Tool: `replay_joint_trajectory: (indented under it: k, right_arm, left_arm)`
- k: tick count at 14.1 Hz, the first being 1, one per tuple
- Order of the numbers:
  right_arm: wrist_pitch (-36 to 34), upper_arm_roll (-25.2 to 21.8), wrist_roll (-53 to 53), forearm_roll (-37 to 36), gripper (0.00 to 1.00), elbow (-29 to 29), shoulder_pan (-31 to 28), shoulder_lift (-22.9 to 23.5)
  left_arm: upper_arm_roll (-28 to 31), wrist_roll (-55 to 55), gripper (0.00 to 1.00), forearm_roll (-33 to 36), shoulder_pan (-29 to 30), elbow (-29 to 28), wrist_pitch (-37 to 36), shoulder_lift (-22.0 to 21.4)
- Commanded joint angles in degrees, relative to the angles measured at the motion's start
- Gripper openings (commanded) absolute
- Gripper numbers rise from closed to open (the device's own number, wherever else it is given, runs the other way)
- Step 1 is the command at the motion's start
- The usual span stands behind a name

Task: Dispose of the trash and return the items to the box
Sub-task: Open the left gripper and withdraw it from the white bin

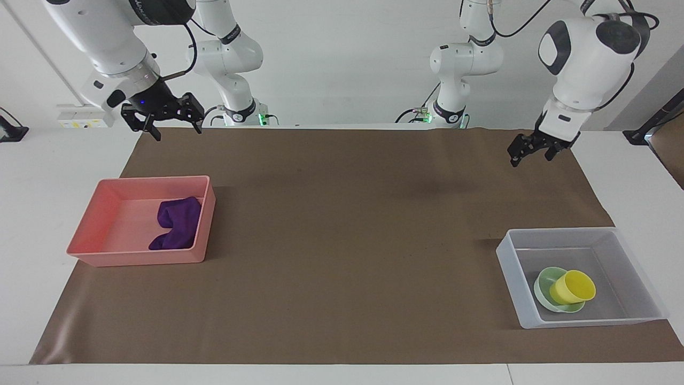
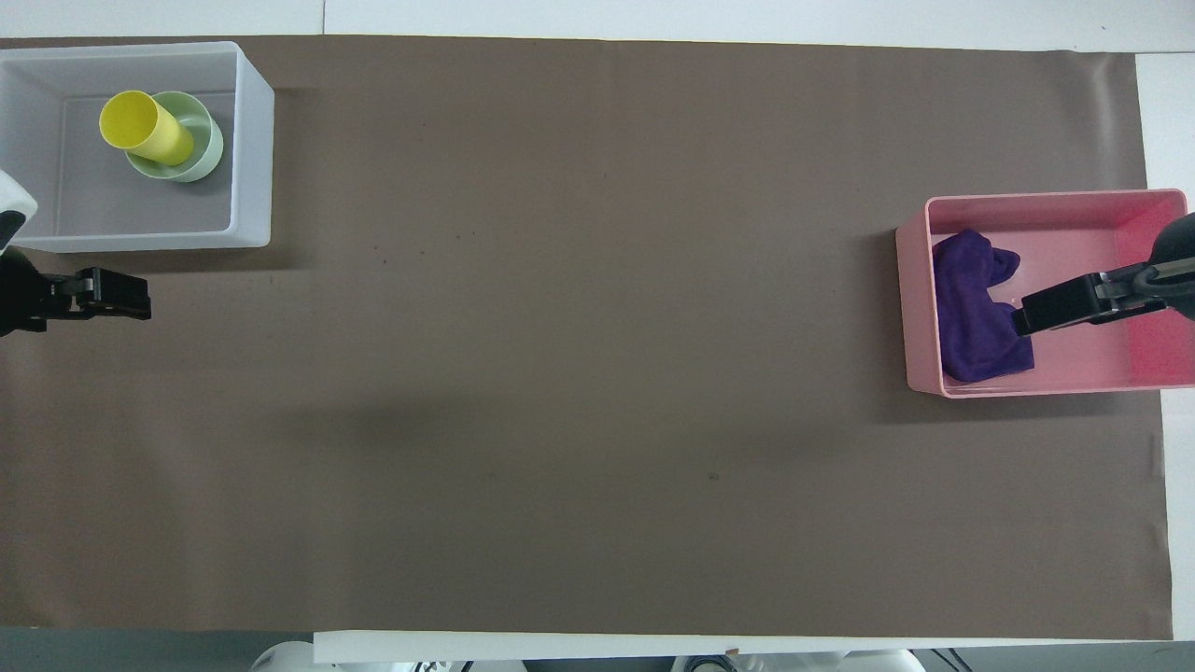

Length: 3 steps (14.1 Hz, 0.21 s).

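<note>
The yellow cup (image 1: 573,286) lies tilted in the mint-green bowl (image 1: 543,282) inside the translucent box (image 1: 514,278) at the left arm's end of the table. They also show in the overhead view: cup (image 2: 147,128), bowl (image 2: 205,145), box (image 2: 252,140). The purple rag (image 1: 175,224) lies in the pink tray (image 1: 120,214), also seen from overhead as rag (image 2: 971,308) in tray (image 2: 1074,229). My left gripper (image 1: 530,156) is open and empty, raised over the mat, clear of the box (image 2: 121,294). My right gripper (image 1: 176,130) is open and empty, waiting high over the pink tray's end (image 2: 1036,313).
A brown mat (image 1: 342,240) covers most of the white table (image 1: 43,176). The box and the pink tray stand at its two ends. Nothing else lies on the mat between them.
</note>
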Motion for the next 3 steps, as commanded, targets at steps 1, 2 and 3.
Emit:
replay_joint_trajectory:
  k: [1, 2, 3]
  right_arm:
    - [-0.09, -0.4, 0.37, -0.34, 1.0, -1.16, 0.35, -1.03]
    - [-0.09, -0.4, 0.37, -0.34, 1.0, -1.16, 0.35, -1.03]
    - [-0.09, -0.4, 0.37, -0.34, 1.0, -1.16, 0.26, -1.03]
  left_arm:
    - [1.05, 3.86, 1.0, -0.01, -0.09, 10.42, -4.19, 5.99]
    - [1.32, 5.26, 1.0, -0.8, 0.09, 11.66, -5.16, 6.52]
    - [1.49, 6.41, 1.0, -1.33, 0.18, 12.29, -5.6, 6.96]
